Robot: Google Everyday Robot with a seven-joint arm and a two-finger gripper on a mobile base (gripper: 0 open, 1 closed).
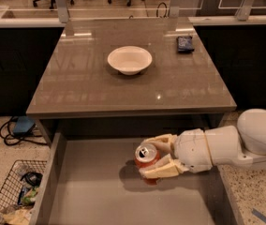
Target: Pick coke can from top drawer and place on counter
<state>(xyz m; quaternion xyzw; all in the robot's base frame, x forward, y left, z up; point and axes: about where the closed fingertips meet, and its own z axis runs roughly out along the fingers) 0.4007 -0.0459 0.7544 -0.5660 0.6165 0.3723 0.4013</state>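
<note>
The coke can (145, 159), red-orange with a silver top, is held up above the floor of the open top drawer (91, 196), right of its middle. My gripper (154, 157) reaches in from the right, one cream finger behind the can and one in front, shut on it. The white arm (236, 142) crosses the drawer's right wall. The can casts a shadow on the drawer floor; it is lifted. The glossy grey-brown counter (77, 86) lies just beyond the drawer.
A white bowl (129, 59) sits mid-counter and a dark blue packet (185, 43) at its back right. A wire basket (13, 198) with clutter stands on the floor left of the drawer. Cables lie on the floor at left.
</note>
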